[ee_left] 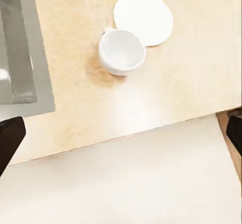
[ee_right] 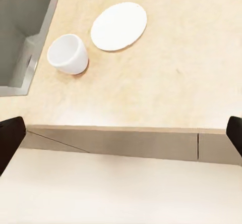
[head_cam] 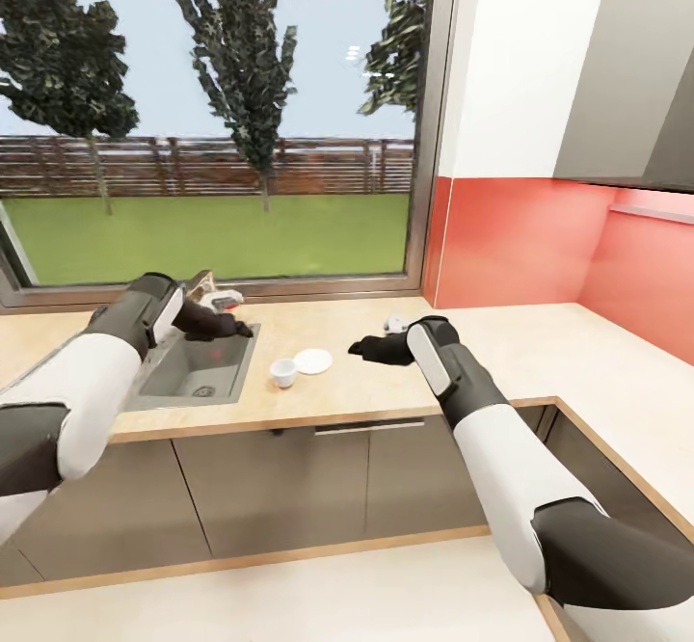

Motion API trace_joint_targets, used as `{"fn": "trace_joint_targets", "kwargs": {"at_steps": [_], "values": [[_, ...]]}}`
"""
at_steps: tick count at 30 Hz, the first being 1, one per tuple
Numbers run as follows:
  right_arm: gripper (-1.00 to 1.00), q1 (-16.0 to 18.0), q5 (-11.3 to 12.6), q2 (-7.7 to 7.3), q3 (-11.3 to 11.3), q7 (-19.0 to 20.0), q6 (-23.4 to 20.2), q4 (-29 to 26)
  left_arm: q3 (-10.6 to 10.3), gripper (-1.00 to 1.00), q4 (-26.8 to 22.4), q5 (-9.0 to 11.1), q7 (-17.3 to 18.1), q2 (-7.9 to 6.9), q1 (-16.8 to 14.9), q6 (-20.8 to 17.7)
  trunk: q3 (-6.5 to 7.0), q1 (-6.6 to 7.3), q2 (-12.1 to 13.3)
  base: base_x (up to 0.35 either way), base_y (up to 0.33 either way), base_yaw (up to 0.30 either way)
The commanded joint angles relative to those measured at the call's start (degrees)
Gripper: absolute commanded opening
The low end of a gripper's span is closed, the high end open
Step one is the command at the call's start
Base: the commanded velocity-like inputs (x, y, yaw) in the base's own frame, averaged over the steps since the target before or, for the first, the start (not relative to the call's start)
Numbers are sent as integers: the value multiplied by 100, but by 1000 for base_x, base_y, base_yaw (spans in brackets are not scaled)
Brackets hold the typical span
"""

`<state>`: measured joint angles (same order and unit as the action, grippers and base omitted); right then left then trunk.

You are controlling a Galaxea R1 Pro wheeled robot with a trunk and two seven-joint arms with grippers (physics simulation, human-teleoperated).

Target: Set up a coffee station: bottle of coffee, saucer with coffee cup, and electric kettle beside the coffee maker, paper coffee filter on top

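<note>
coffee cup (head_cam: 282, 371) empty, upright beside saucer (head_cam: 312, 361), near sink (head_cam: 198, 368); left gripper (head_cam: 234, 328) and right gripper (head_cam: 359, 346) spread, holding nothing

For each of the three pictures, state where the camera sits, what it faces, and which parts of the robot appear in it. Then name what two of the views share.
Head view: on the robot's head, looking forward and down at the countertop, sink and window; both arms show, with the left gripper and right gripper.
Left wrist view: near the left gripper, looking down on the coffee cup and saucer; dark fingertips at the edges.
Right wrist view: near the right gripper, looking down on the same counter; dark fingertips at the edges.
Shared: both wrist views show cup, saucer and sink.
</note>
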<state>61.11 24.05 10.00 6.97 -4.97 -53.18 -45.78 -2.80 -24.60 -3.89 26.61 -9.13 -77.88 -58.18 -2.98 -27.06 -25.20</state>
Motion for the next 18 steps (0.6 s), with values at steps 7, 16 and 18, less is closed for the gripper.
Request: {"fn": "trace_joint_targets", "kwargs": {"at_steps": [7,16,18], "values": [[100,6,587,0,14,-64,-17,13,-1330,100,-162,-82,1891,-424,0,19,-13,-4,-13,0,0,0],[100,6,623,0,15,-70,-8,32,-1431,100,-205,-85,2003,-455,6,14,-13,-4,-13,169,42,0],[100,1,619,0,15,-72,-8,85,-1433,100,-204,-85,2005,-457,8,12,-13,-4,-13,308,107,0]]}}
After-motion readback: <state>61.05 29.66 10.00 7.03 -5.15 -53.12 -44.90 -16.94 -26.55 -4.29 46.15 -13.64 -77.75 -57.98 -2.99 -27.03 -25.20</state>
